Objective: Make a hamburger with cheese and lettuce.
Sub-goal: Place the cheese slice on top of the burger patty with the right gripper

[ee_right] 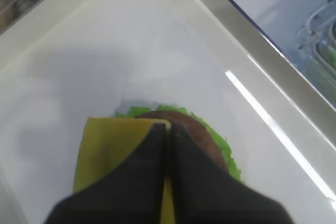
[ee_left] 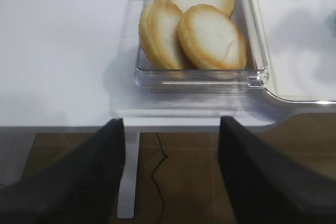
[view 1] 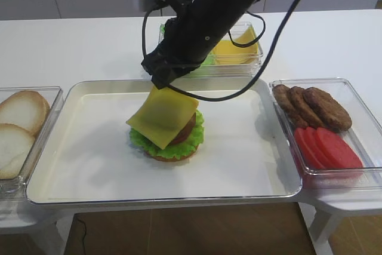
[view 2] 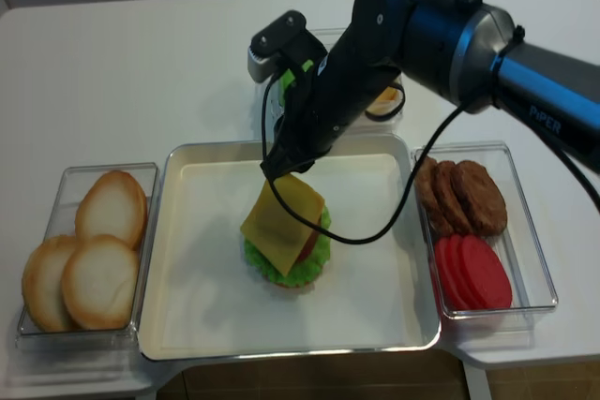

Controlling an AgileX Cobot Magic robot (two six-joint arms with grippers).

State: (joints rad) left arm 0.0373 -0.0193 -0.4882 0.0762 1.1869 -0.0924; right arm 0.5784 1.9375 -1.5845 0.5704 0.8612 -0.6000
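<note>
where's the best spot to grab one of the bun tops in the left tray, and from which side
Take the front bun top, the one lying uppermost on the overlapped pile in the clear tray. Come straight down from above and pinch across its domed edge, since the tray walls block any sideways approach. The left pincer stands open nearby, which suits this.
</note>
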